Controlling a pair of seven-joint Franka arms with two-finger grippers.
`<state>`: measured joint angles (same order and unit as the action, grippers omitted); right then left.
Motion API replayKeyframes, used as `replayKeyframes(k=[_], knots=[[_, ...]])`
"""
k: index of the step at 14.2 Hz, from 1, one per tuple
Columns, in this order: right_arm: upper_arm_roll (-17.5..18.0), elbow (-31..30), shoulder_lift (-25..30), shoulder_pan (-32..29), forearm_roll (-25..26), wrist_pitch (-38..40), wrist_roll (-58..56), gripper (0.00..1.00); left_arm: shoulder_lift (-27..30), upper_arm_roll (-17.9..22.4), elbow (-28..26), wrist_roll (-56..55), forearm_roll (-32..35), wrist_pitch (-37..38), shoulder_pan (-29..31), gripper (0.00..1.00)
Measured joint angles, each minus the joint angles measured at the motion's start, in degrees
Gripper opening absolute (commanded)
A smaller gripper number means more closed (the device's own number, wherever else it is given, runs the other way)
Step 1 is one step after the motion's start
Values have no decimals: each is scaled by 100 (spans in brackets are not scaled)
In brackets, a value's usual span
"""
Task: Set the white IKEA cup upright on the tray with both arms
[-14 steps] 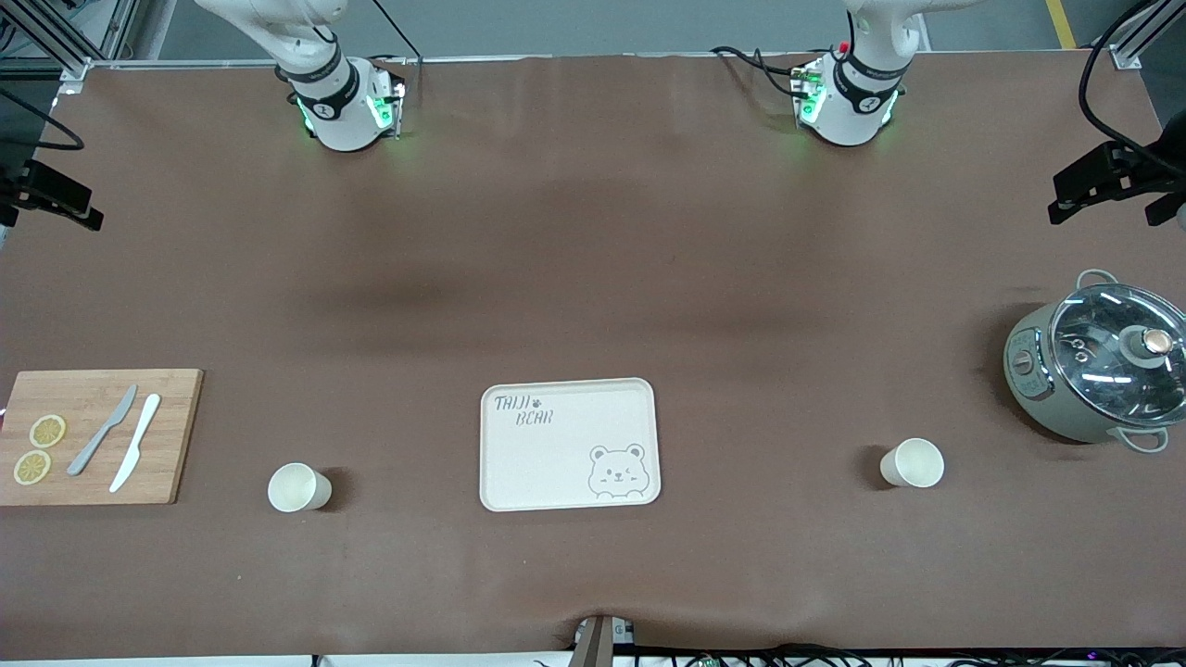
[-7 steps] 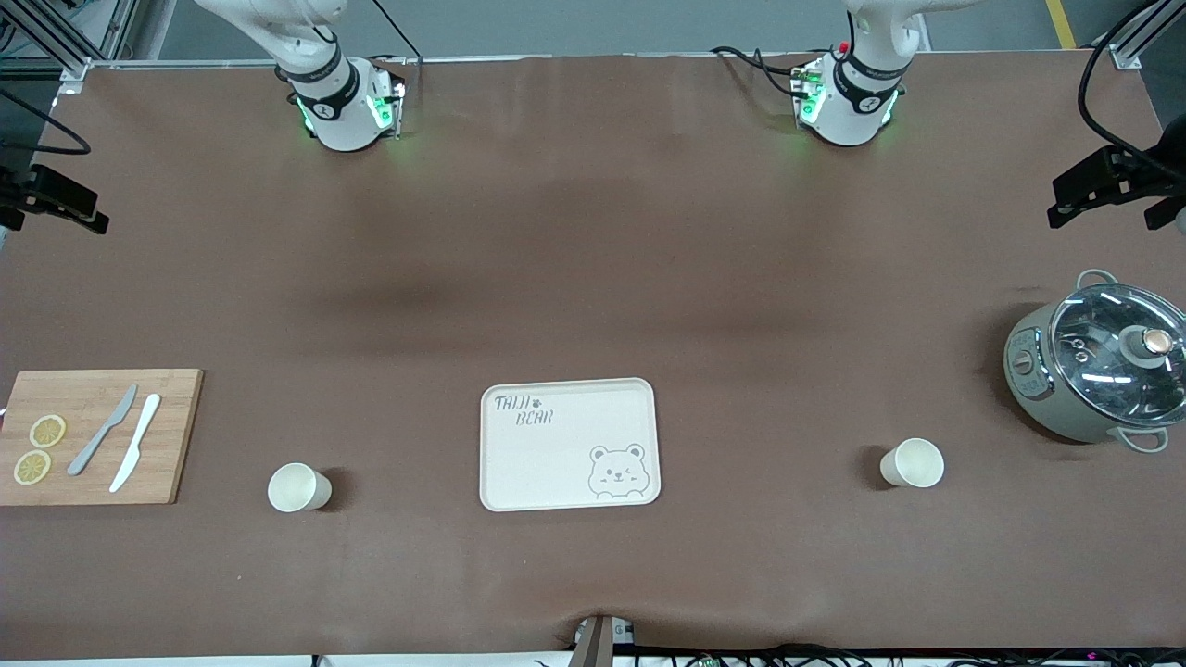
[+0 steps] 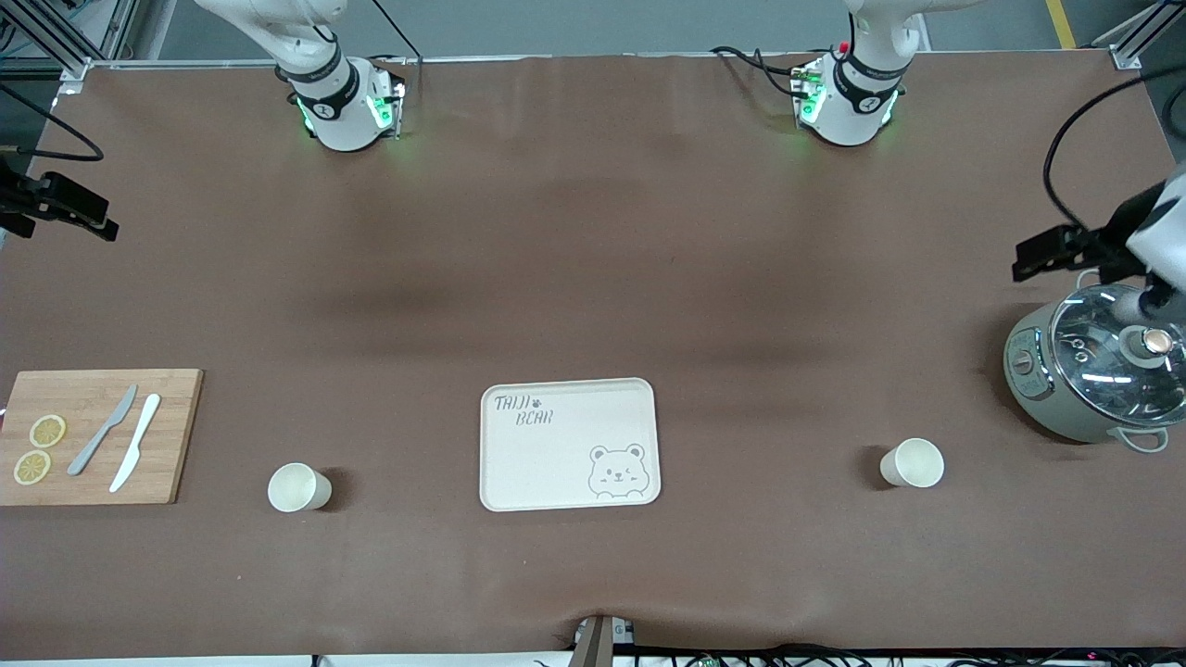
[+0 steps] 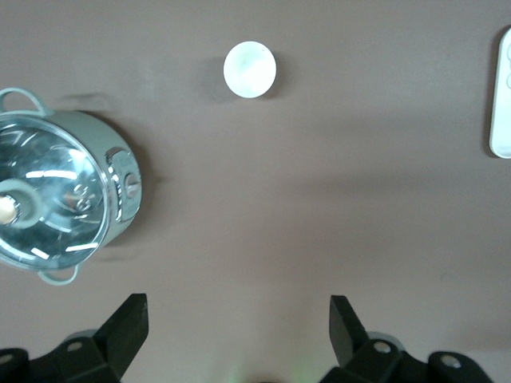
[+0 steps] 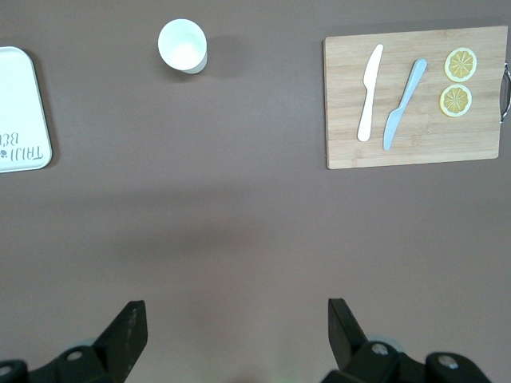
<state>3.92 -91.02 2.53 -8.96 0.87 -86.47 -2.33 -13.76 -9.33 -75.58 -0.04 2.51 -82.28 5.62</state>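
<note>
The front view looks down from high across the table toward both arm bases. Each wrist view looks straight down from well above the table. The left shares the lidded pot [image 4: 60, 199] [image 3: 1098, 366]; the right shares the cutting board [image 5: 415, 100] [image 3: 97, 435]; both catch the tray [image 5: 20, 112] [image 4: 501, 96].

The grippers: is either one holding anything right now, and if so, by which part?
Nothing is held. The left gripper and right gripper are both open and empty, high over bare table; both cups stand untouched.
</note>
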Motion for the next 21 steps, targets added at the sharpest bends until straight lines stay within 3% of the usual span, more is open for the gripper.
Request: replayKeyframes(k=[7,11,21], knots=[[1,-35,-255,141,-256,-368,3,100,-1071,4,-14,497,50,-1037,13,100],[1,-49,-994,146,-533,-1326,4,100,-1623,12,-16,707,205,-1665,25,100],[8,229,-2869,217,-562,-2857,4,100,-2850,60,-19,1668,410,-3273,44,100]])
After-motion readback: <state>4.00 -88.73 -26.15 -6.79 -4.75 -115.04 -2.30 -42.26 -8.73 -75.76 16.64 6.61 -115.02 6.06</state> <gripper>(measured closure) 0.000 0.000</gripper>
